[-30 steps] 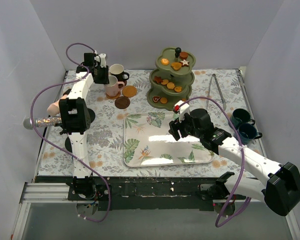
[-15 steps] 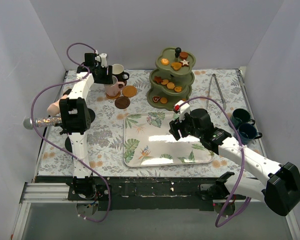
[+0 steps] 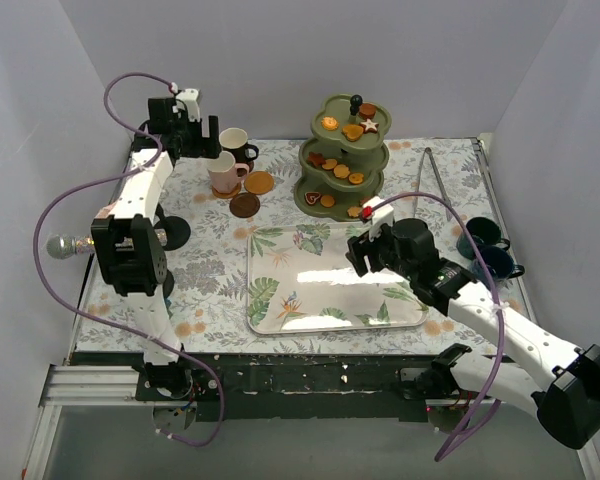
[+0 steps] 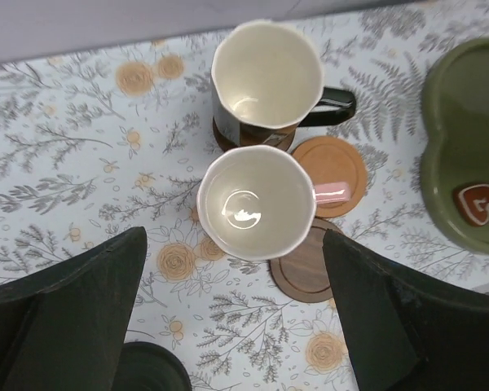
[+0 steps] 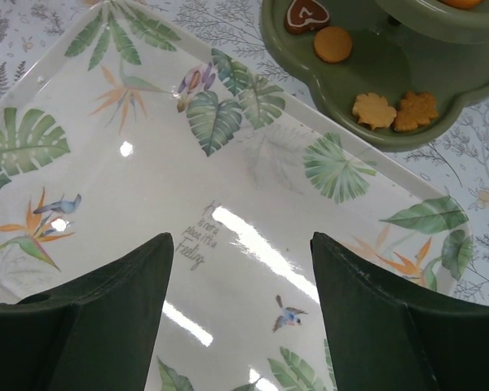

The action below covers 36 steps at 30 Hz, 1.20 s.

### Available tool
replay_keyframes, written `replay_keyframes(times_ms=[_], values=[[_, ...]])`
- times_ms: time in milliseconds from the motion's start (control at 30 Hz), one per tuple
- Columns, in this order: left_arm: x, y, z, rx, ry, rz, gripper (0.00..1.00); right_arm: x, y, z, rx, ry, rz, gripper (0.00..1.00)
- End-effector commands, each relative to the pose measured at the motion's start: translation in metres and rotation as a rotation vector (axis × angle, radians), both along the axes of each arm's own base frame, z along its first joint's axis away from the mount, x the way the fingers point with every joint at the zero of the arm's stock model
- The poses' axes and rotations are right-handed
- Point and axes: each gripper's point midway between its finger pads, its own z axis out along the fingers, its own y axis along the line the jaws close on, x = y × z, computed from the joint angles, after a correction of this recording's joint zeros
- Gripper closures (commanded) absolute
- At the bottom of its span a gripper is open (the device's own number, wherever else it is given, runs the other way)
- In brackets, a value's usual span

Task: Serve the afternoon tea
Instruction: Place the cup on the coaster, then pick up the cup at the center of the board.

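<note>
Left jaws gape empty above the upright pink mug (image 4: 253,204), its handle pointing right toward a tan coaster (image 4: 340,159). The left arm (image 3: 145,188) stretches to the table's (image 3: 210,285) far-left corner. Right jaws, released, hang over the leaf-print tray (image 5: 130,191). Only the top view shows two dark mugs (image 3: 495,262) at the right edge.

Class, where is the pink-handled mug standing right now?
Top view: the pink-handled mug stands at the far left, just in front of the black-handled mug, with two coasters at its right.
</note>
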Motion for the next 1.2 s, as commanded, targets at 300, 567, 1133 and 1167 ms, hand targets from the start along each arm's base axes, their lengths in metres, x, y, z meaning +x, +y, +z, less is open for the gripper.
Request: replay_keyframes(times_ms=[300, 567, 1133, 1167], values=[[-0.081, -0.006, 0.179, -0.185, -0.475, 0.093, 0.07, 0.075, -0.121, 0.060, -0.003, -0.018, -0.501, 0.23], [-0.112, -0.028, 0.121, -0.245, -0.392, 0.127, 0.07, 0.111, -0.226, 0.020, -0.068, 0.101, -0.862, 0.26], [-0.119, -0.026, 0.071, -0.165, -0.316, 0.133, 0.06, 0.131, -0.283, -0.061, -0.375, 0.262, -0.801, 0.41], [-0.119, -0.027, 0.072, -0.169, -0.317, 0.129, 0.06, 0.131, -0.283, -0.065, -0.376, 0.279, -0.801, 0.44]])
